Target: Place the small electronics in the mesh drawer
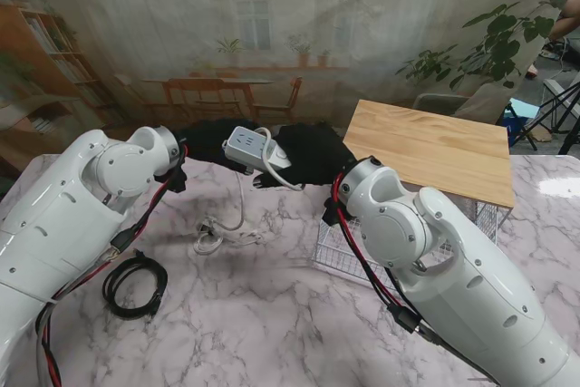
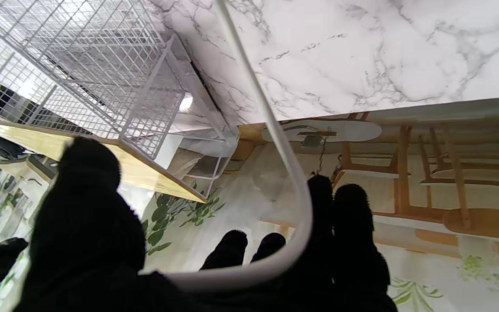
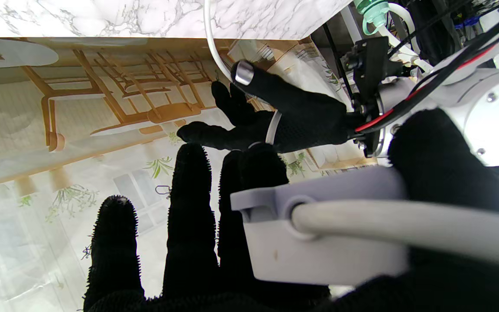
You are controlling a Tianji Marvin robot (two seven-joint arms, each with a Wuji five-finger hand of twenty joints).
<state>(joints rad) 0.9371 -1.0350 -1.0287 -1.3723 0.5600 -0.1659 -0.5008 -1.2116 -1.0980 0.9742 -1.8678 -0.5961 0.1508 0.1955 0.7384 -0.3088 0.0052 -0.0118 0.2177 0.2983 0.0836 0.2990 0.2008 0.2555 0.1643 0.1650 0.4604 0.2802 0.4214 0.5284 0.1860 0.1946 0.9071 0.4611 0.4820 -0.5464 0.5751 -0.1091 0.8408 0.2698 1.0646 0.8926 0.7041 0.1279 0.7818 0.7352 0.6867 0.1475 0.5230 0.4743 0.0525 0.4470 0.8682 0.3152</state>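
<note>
In the upper middle of the stand view both black-gloved hands meet above the marble table (image 1: 272, 324); the right hand (image 1: 313, 156) has its thumb and fingers closed around a white power strip (image 1: 246, 147), held up off the table with its socket face showing; the right wrist view shows the strip's end (image 3: 319, 234) pressed between thumb and palm. The strip's white cord (image 1: 237, 210) hangs down to a loose coil on the marble at centre left; the left hand (image 1: 207, 140) has that cord (image 2: 275, 130) running across its partly curled fingers (image 2: 228, 249), a loose hold rather than a tight fist. A black cable coil (image 1: 134, 283) lies at lower left; the white mesh drawer (image 1: 340, 251) sits right of centre, under a wooden top (image 1: 435, 147).
</note>
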